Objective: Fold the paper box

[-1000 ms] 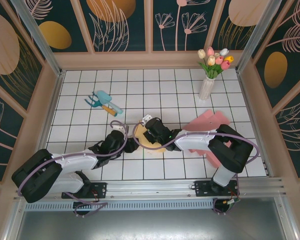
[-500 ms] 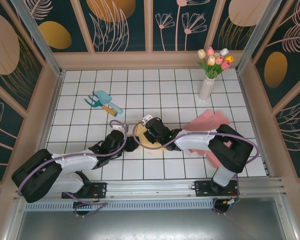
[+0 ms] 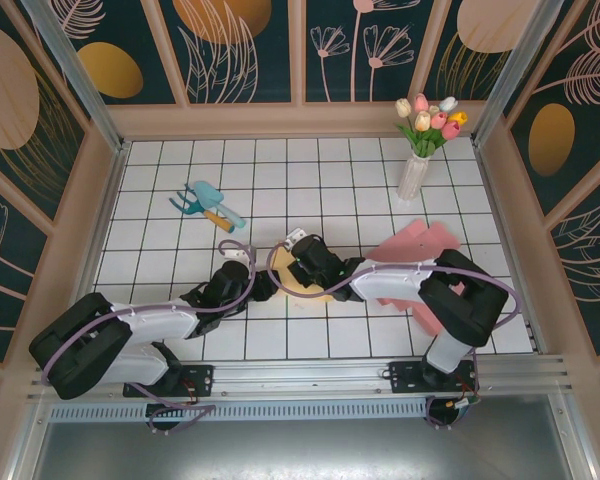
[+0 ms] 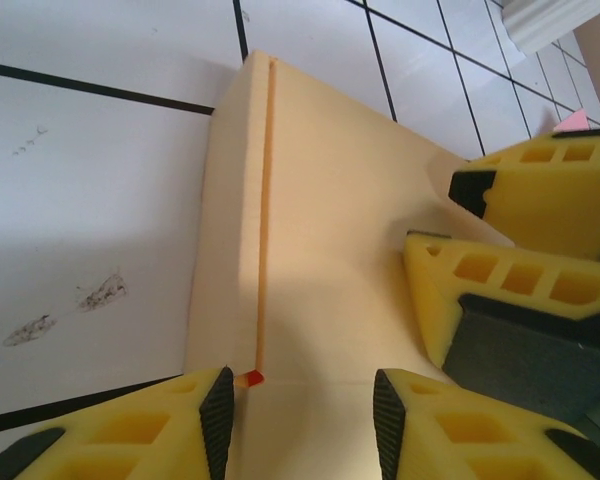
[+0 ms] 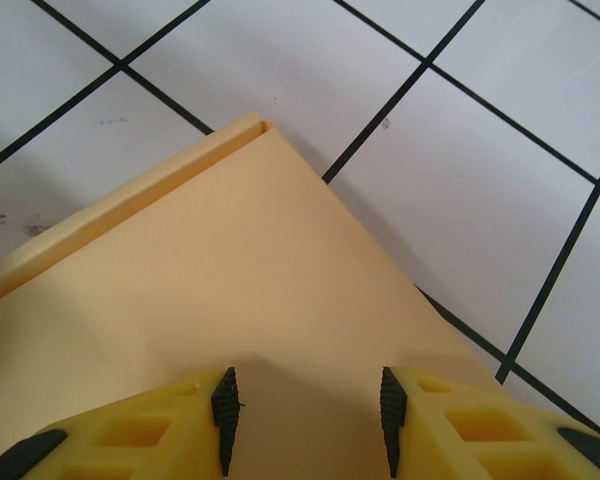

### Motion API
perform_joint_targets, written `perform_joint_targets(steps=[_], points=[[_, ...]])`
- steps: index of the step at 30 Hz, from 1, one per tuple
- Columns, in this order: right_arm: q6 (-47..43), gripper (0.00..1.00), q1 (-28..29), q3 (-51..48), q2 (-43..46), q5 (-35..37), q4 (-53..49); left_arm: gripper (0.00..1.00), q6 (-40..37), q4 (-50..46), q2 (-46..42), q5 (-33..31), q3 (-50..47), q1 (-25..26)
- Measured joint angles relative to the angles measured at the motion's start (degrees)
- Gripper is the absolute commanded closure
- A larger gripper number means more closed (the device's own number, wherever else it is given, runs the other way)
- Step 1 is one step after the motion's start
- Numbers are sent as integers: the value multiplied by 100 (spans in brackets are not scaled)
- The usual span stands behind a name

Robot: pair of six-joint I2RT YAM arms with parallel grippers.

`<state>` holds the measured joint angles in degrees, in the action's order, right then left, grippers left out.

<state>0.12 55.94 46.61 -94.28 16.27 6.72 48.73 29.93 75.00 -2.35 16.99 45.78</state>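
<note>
Mid-table, paper box (image 3: 310, 293) lies flat; left gripper (image 4: 300, 400) at its 9 o'clock, right gripper (image 5: 305, 405) at 12, both spread; folding seemingly barely begun; next: pinch creased flap (image 4: 235, 200), raise it.

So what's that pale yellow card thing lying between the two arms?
The paper box is a pale yellow card sheet, matte and smooth, lying mostly flat on the white tiled table between the arms. A narrow flap runs along one edge, set off by a straight crease with a small red mark at its end. The left gripper and right gripper meet over it, jaws spread open; whether they press on it is unclear.
</note>
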Motion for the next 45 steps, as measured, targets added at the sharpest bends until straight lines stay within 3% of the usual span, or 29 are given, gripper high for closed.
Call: perform_joint_targets(steps=[7,16,24,26,33,45], points=[[334,54,42,-98,588,-125,-164,56,68,129,92,-70,-42,0],[1075,53,39,-116,688,728,-614,51,114,164,125,-114,-50,4],[1821,52,42,-732,942,1038,-723,46,181,162,125,-114,-50,7],[1971,51,39,-815,1021,1088,-717,42,225,162,125,-118,-50,11],[2280,51,39,-1126,1209,1064,-529,15,553,140,74,-291,-46,76],[2326,51,39,-1379,1416,920,-289,12,994,-496,223,-566,732,304]])
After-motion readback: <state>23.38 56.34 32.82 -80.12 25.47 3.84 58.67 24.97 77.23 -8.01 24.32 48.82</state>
